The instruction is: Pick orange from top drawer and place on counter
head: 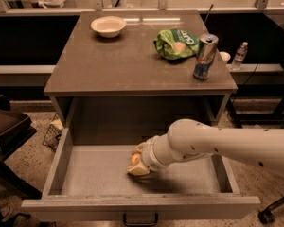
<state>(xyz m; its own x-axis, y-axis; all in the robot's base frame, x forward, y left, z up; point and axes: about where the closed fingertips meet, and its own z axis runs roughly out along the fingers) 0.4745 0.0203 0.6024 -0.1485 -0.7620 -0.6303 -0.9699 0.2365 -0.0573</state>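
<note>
Wide grey-brown counter (132,63) on top, bearing a green chip bag (176,42), a white bowl (108,25) and a drink can (205,56). Beneath it, top drawer (94,176) pulled open. White arm (227,143) reaching in from the right, down to the drawer floor. Gripper (138,163) at mid-drawer, set about the orange (133,158), only a sliver of fruit showing at its left side; clamped or merely placed around it, cannot tell. Judged stage: reach done, grasp at hand. Left to do: secure the hold, lift clear of the drawer walls, carry up, set down on the counter.
</note>
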